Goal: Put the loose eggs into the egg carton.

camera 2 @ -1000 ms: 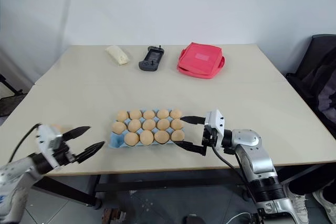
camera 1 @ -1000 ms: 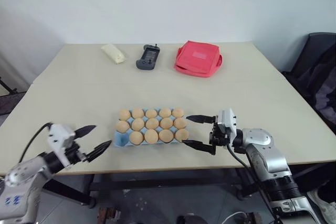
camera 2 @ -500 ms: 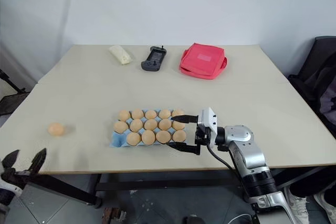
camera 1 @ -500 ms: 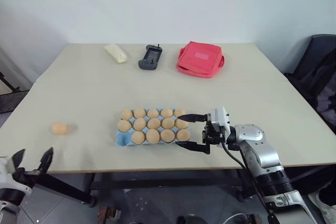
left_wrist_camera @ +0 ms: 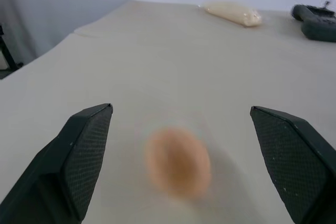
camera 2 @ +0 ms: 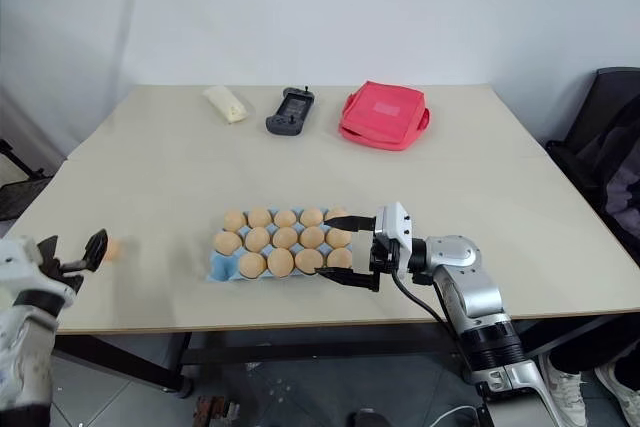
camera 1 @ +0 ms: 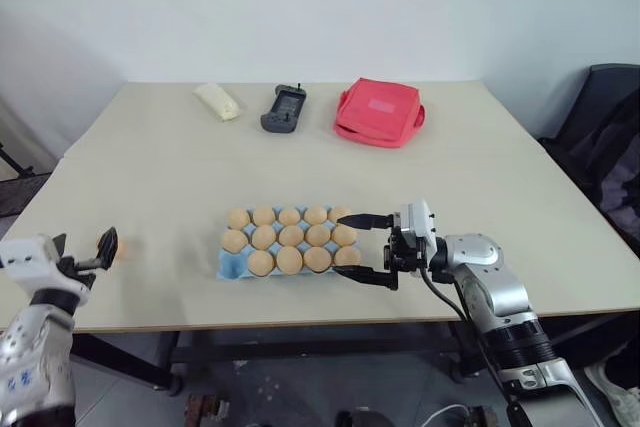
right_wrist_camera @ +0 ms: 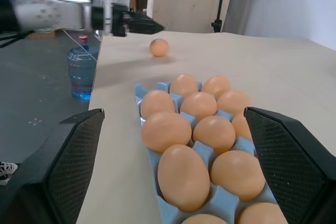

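Tan loose egg: lying on worktop, ahead of left tool's spread fingers.
Blue egg carton: holding fourteen eggs.
Right tool: gaping wide, flanking carton's end.

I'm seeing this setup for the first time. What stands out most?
A light blue egg carton, nearly full of tan eggs, sits near the table's front edge, with the right claw open at its right end. One loose egg lies alone far to the left, ahead of the open left claw. A red pouch brightens the far side.
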### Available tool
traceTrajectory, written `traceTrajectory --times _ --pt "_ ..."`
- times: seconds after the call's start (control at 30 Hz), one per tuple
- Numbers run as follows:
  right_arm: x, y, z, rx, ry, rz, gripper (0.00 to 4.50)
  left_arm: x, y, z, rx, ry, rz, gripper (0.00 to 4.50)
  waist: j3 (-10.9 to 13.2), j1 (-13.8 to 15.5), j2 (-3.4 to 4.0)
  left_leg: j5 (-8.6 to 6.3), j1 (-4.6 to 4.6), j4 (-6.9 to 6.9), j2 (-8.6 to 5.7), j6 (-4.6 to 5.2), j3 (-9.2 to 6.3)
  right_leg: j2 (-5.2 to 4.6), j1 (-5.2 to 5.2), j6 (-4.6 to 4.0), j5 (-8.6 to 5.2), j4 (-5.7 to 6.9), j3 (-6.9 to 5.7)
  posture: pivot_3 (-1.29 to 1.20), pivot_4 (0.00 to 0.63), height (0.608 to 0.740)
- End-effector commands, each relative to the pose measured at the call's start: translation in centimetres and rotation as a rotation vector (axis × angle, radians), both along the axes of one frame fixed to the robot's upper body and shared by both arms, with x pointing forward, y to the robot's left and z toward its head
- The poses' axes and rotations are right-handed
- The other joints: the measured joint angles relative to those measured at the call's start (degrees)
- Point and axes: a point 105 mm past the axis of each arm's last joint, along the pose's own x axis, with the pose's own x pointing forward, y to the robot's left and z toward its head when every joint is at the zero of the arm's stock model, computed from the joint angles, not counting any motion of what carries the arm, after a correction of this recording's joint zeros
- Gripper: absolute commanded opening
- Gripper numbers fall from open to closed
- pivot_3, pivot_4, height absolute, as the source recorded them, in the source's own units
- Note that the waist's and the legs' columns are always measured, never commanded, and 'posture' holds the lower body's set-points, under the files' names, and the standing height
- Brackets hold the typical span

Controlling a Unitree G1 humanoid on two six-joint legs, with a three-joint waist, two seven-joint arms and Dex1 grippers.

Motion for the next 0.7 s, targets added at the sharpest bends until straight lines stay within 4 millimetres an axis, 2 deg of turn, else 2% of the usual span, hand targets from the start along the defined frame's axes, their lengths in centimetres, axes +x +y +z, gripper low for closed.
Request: traceTrajectory --times 0.03,0.17,0.23,0.33,0.47,0.5,0.57,0.7 --pt "-0.1 0.2 1.0 0.019 -0.04 0.008 4.5 1.3 0.5 -0.6 -0.01 0.06 0.007 4.48 0.0 -0.03 0.0 0.0 0.02 -0.01 0.01 0.0 0.04 0.0 0.0 0.01 0.0 0.01 0.03 0.0 0.15 0.74" --pt "-0.2 0.4 1.2 0.027 -0.044 0.006 4.5 2.9 0.3 -1.2 0.016 0.139 -0.013 4.48 0.01 0.16 -0.03 0.06 0.0 -0.01 0.06 0.14 0.08 0.06 -0.03 0.01 -0.01 0.0 0.0 0.0 0.15 0.74" --pt "-0.2 0.4 1.2 0.03 -0.045 0.003 4.5 3.1 0.7 -1.4 0.008 0.166 0.007 4.48 0.04 0.16 -0.1 0.05 -0.01 0.0 0.1 0.12 0.07 0.09 -0.04 0.0 -0.01 0.0 -0.01 0.0 0.15 0.74" --pt "-0.2 0.4 1.2 0.036 -0.044 -0.006 4.5 3.0 0.8 -1.6 -0.001 0.172 0.0 3.87 0.03 0.1 -0.1 -0.05 0.0 0.0 0.12 -0.04 0.1 0.1 -0.05 -0.01 -0.02 0.02 0.02 0.0 0.15 0.74" --pt "-0.3 0.3 1.1 0.037 -0.041 -0.012 4.5 2.7 0.1 -0.8 0.014 0.114 -0.069 2.6 0.03 0.14 -0.1 -0.07 0.0 0.0 0.13 -0.08 0.11 0.09 -0.05 -0.02 -0.02 0.02 0.01 0.0 0.15 0.74" --pt "-0.3 0.4 1.0 0.038 -0.04 -0.013 4.5 2.6 -0.5 -0.2 0.026 0.077 -0.111 2.32 0.03 0.14 -0.1 -0.07 0.0 0.0 0.13 -0.08 0.11 0.09 -0.05 -0.02 -0.02 0.02 0.01 0.0 0.15 0.74" --pt "-0.3 0.3 1.0 0.039 -0.039 -0.017 4.5 2.4 -2.0 1.2 0.045 -0.004 -0.222 2.32 0.03 0.18 -0.1 -0.09 0.0 0.0 0.14 -0.11 0.1 0.09 -0.05 -0.03 -0.02 0.02 0.0 0.0 0.15 0.74" --pt "-0.1 0.2 1.1 0.037 -0.039 -0.024 4.5 1.6 -6.6 3.0 0.159 -0.09 -0.492 2.32 0.03 0.21 -0.11 -0.11 -0.01 0.0 0.13 -0.15 0.11 0.06 -0.05 -0.04 -0.03 0.02 0.01 0.0 0.15 0.74"
